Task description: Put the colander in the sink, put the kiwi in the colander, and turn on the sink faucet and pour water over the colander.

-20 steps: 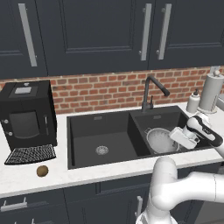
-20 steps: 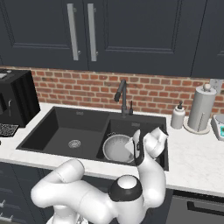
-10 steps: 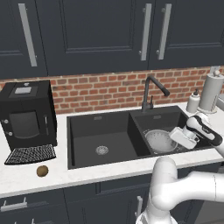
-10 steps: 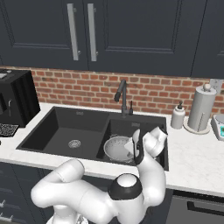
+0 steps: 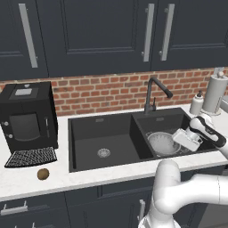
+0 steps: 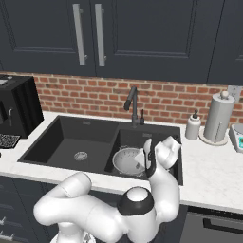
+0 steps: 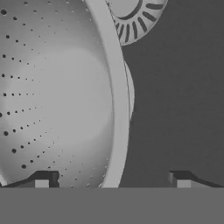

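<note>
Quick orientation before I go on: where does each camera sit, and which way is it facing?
Left base view: behind the arm on its left, facing the sink and brick wall; white arm rises lower right, gripper beside the colander.
Right base view: behind on the right, same counter; arm rises lower left.
Hand view: on the hand, facing down at the colander's rim, open finger tips straddling it.
Both base views share the sink, the faucet and the colander.

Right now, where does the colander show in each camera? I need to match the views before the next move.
Left base view: colander in the sink's right basin, right of centre, beside the gripper.
Right base view: colander lower centre, right basin.
Hand view: colander across the left, rim running top to bottom.
Shared landmark: the right basin's steel drain, by the colander's rim in the hand view.
</note>
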